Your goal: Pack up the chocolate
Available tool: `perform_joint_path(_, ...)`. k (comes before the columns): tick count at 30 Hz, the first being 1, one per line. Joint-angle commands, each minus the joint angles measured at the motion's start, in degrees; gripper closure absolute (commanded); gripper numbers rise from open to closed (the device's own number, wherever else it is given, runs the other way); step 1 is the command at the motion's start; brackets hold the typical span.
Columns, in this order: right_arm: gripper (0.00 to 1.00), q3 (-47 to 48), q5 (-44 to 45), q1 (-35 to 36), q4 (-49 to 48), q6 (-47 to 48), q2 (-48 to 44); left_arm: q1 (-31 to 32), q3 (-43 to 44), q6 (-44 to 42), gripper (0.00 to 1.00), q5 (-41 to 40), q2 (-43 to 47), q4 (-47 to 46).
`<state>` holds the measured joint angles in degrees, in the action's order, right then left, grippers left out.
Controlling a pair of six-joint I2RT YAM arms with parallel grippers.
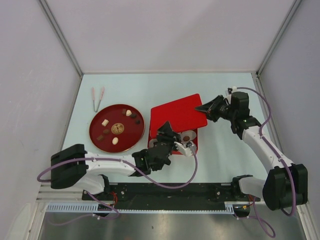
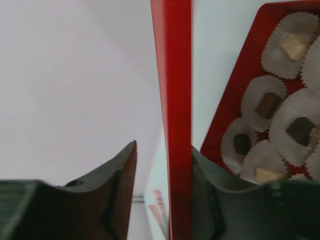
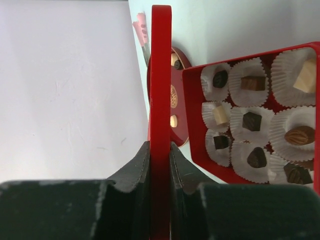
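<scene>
Right pincer (image 3: 159,148) clamping red lid (image 1: 180,113) — box (image 3: 192,120) partly cropped, left pincer (image 2: 164,150) loose.

Most of the box (image 1: 196,140) hidden beneath the red lid (image 1: 180,116) from above, chocolates (image 1: 117,128) on the plate (image 1: 127,137) left of the lid too small to tell kinds, tongs (image 3: 141,30) and plate half hidden behind the lid in right wrist view

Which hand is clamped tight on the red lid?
The right hand: its jaws pinch the red lid from both sides. The left hand shows a gap on one side.
</scene>
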<state>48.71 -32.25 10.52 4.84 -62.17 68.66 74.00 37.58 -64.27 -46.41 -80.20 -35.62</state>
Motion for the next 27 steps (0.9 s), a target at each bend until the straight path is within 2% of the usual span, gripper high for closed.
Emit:
perform_joint_path(1, 1.0, -2.82, 0.26, 0.11, -7.64, -0.4, -1.25, 0.45, 0.47, 11.61, 0.42, -1.84, 2.77, 5.71)
perform_joint_path(6, 1.0, -6.42, 2.36, 0.99, -13.97, -2.34, -1.52, 0.62, 1.26, 29.7, 0.13, 2.46, 8.65, 18.37)
perform_joint_path(8, 1.0, -8.1, 3.33, 1.86, -17.31, -3.13, -1.43, 0.62, 1.61, 38.55, 0.11, 6.15, 12.69, 25.22)
perform_joint_path(9, 1.0, -8.54, 3.68, 2.13, -18.28, -3.48, -1.17, 0.62, 1.96, 41.65, 0.06, 8.07, 14.36, 27.42)
perform_joint_path(10, 1.0, -9.06, 4.12, 2.65, -20.29, -3.74, -0.99, 0.62, 1.97, 47.16, 0.05, 12.01, 16.98, 31.36)
perform_joint_path(12, 1.0, -9.42, 4.56, 3.36, -22.06, -4.62, -0.29, 0.62, 1.62, 52.21, 0.02, 15.11, 19.63, 33.93)
perform_joint_path(13, 1.0, -9.6, 5.0, 4.15, -23.72, -4.97, -0.11, 0.54, 1.27, 56.32, 0.02, 15.56, 20.95, 35.16)
perform_joint_path(18, 1.0, -10.56, 8.34, 6.96, -26.89, -5.33, 0.59, -1.3, -0.58, 66.36, 0.0, 14.59, 32.11, 40.71)
perform_joint_path(21, 1.0, -11.62, 10.27, 8.45, -30.67, -7.26, 1.03, -6.3, -1.46, 73.74, 0.0, 16.61, 37.55, 43.17)
perform_joint_path(22, 1.0, -11.79, 10.71, 8.81, -31.29, -6.91, 1.47, -10.06, -1.72, 77.59, 0.0, 17.31, 38.62, 43.78)
perform_joint_path(27, 1.0, -13.1, 11.94, 11.18, -32.35, -6.47, 2.97, -23.26, -3.92, 88.25, 0.0, 28.01, 41.44, 46.16)
